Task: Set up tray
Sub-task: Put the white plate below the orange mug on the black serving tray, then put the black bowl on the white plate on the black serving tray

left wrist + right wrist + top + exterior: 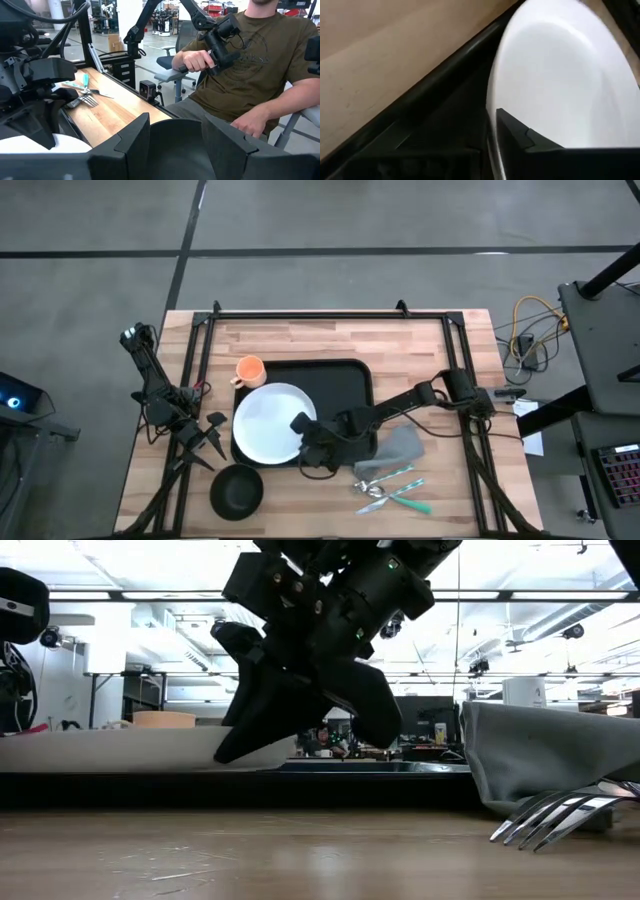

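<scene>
Tray: the black tray [345, 385] lies mid-table, ready to be loaded.
Plate: the white plate [265, 420] rests on its left part, overhanging the rim.
Right gripper: the right gripper [303, 430] is at the plate's edge; I cannot tell whether its fingers grip it.
Left gripper: the left gripper [205, 438] waits partly open and empty beside the black bowl [237, 490].
Cutlery: a fork and a grey napkin [398, 448] lie nearby, likely to be placed next.

A grey concrete floor [330, 225] with dark seam lines surrounds the wooden table [330, 330]; a tangle of yellow and orange cables [530, 325] lies beyond its right side; long ceiling light strips [560, 595] run across a bright workshop hall; a person in an olive T-shirt [260, 65] sits on a grey office chair [172, 75] beside the table; white pillars [131, 17] stand farther back.
</scene>
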{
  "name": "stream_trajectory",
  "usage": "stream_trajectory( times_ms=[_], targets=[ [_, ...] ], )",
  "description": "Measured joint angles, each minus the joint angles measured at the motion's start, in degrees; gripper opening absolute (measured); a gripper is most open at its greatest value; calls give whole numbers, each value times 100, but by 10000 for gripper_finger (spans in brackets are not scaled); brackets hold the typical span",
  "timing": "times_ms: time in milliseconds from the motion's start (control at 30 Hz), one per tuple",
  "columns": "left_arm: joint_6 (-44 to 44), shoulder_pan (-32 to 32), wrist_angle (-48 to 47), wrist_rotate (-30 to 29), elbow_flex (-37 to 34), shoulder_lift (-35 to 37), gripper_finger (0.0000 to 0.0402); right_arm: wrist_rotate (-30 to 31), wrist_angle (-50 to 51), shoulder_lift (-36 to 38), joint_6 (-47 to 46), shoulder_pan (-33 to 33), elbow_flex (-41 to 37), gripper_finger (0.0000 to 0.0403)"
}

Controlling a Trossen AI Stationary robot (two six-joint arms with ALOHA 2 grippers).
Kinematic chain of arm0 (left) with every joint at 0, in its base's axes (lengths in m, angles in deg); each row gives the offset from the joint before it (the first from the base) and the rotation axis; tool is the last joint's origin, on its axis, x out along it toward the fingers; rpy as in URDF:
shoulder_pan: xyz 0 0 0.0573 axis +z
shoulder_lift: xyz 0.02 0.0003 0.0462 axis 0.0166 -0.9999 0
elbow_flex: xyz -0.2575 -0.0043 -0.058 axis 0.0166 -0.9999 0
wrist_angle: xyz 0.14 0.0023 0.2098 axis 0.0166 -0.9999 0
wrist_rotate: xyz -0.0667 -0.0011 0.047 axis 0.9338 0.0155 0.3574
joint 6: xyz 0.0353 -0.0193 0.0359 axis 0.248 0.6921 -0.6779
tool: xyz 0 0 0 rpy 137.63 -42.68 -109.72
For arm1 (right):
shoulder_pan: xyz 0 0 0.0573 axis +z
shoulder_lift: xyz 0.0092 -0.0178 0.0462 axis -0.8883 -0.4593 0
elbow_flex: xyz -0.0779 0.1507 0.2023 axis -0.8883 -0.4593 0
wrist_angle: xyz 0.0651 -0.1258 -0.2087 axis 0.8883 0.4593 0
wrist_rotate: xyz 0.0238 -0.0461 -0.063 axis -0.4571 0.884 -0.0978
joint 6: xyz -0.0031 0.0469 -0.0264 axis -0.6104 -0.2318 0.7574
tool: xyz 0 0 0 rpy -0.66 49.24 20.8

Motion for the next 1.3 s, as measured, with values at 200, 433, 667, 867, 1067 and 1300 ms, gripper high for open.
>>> stream_trajectory(
  times_ms=[200,433,667,867,1067,1300],
  targets=[
    [0,-1,0,-1,0,0,162,9,-20,0,-31,-4,0,76],
    [-1,-1,0,-1,0,0,162,59,44,2,-255,1,80,103],
    [0,-2,0,0,0,0,162,965,46,37,-884,32,383,105],
    [-1,-1,0,0,0,0,162,1216,51,39,-1196,17,467,95],
    [0,0,0,-2,0,0,162,1216,52,42,-1327,22,468,86],
    [0,0,0,0,0,0,162,1211,222,45,-1391,31,468,77]
  ],
)
